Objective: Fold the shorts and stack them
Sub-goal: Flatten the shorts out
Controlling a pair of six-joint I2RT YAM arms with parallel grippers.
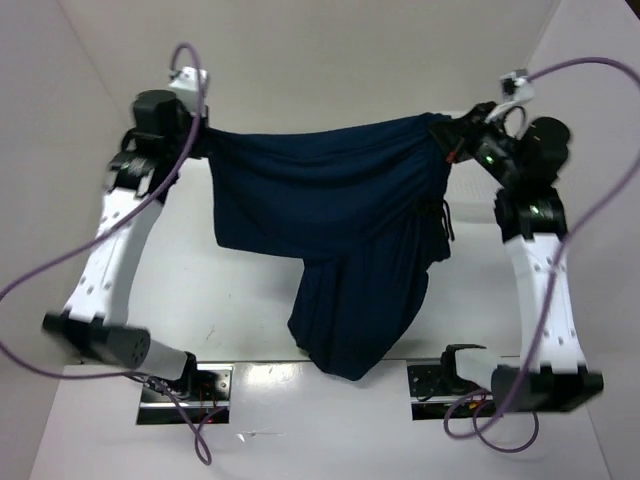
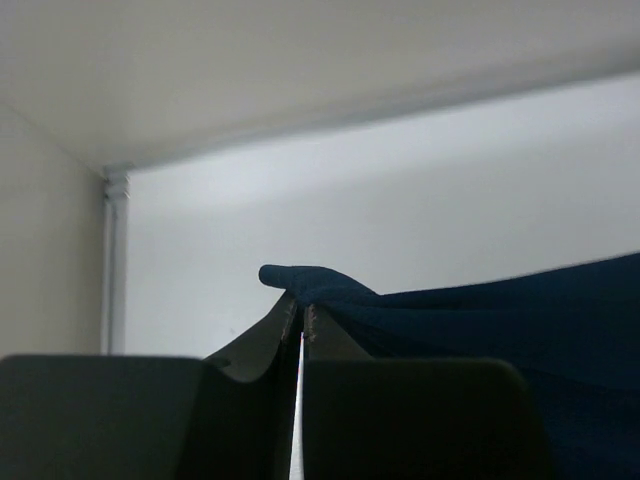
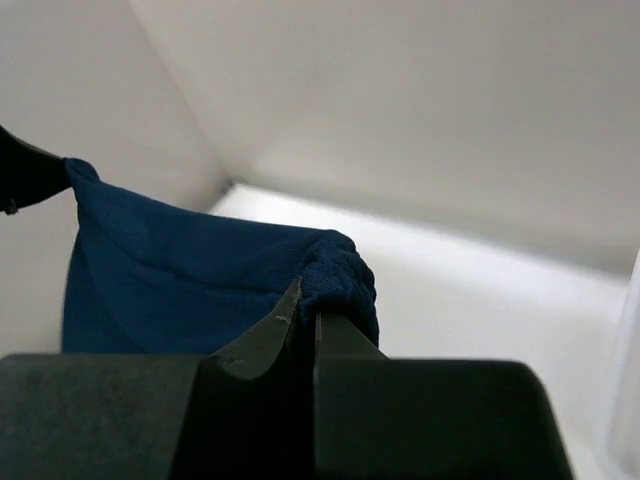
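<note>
Dark navy shorts (image 1: 330, 220) hang stretched in the air between my two grippers, above the white table. My left gripper (image 1: 200, 135) is shut on the shorts' left corner; in the left wrist view the cloth (image 2: 320, 283) bunches over the closed fingertips (image 2: 302, 318). My right gripper (image 1: 455, 135) is shut on the right corner, by the gathered waistband; the right wrist view shows the cloth (image 3: 340, 275) pinched at the fingertips (image 3: 308, 305). One leg (image 1: 350, 320) sags down toward the near edge.
White walls enclose the table on the left, back and right. Both arm bases (image 1: 185, 385) (image 1: 450, 385) sit on a plate at the near edge. Purple cables (image 1: 600, 200) loop beside each arm.
</note>
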